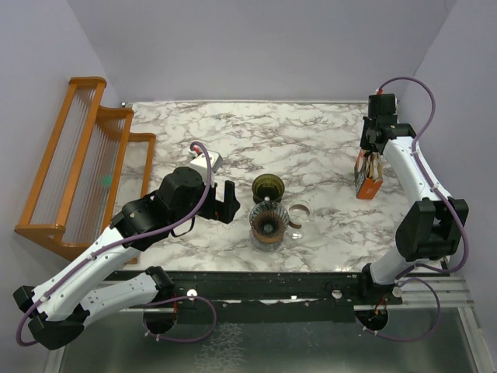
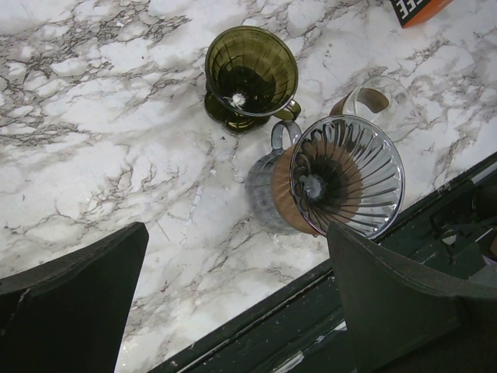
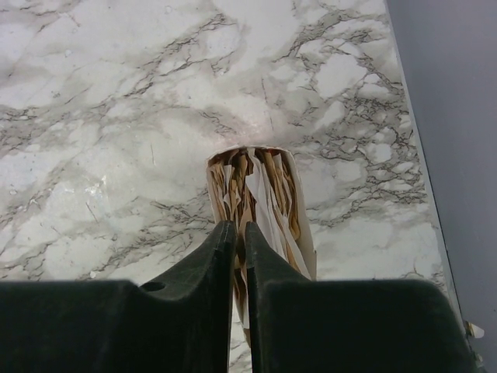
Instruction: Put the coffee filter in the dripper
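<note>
The step in hand is drawing one coffee filter (image 3: pixel 264 211) out of the orange pack (image 1: pixel 370 185), which stands at the right of the overhead view on the marble table (image 1: pixel 233 132), well apart from the dripper (image 1: pixel 268 187) at centre; the papers sit upright in the pack's open mouth, white sheets mixed with tan ones. The right gripper (image 3: pixel 237 229) has its tips at that mouth, jaws drawn almost together with only a slit between them; whether they pinch paper cannot be told. The left gripper (image 2: pixel 237 237) hangs just left of the dripper, jaws released wide, grasping nothing. To do this well, the jaws should close on a single white edge, not a tan one nor a bundle, then lift straight up so the pack neither tips nor drags along; a slow rise would show early if neighbouring sheets cling. The dripper stands upright with no paper in it, near an olive cup and a glass cup (image 2: pixel 377 97); the filter belongs in the clear ribbed cone.
</note>
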